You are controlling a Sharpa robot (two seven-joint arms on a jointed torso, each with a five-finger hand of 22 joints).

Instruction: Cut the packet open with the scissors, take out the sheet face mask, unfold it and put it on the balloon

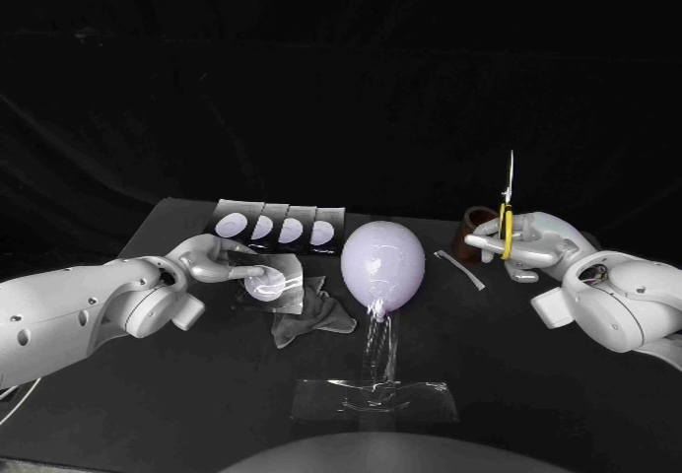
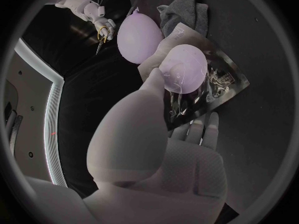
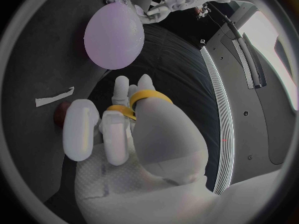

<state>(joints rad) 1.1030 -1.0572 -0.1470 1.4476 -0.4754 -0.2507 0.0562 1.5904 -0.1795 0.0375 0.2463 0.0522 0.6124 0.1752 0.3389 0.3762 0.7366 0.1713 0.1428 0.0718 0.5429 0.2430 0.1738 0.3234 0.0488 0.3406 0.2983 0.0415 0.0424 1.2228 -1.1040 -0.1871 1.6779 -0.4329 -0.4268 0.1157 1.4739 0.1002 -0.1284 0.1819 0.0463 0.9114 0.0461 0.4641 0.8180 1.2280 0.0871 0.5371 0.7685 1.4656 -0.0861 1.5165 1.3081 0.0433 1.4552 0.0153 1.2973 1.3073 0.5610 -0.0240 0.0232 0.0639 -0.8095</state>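
Head view: left hand (image 1: 228,266) pinches the packet (image 1: 273,284) by its near edge, thumb on top and fingers beneath. The packet is held above the table at the balloon's (image 1: 383,258) 9 o'clock, over a grey cloth (image 1: 315,317). Which edge is open, cannot tell.

Right hand (image 1: 529,241) at the balloon's 3 o'clock, fingers closed through the yellow loops of the scissors (image 1: 509,192). Their long axis is upright, tips to 12 o'clock. A cut strip (image 1: 457,268) lies between hand and balloon.

Risks, as I judge them:
- A sweep toward 9 o'clock with the blades bare could puncture the balloon.
- The balloon stands long axis 12–6 on a slim clear stand (image 1: 376,394), so a nudge may tip it.
- The wet mask could slide out of a one-handed pinch.
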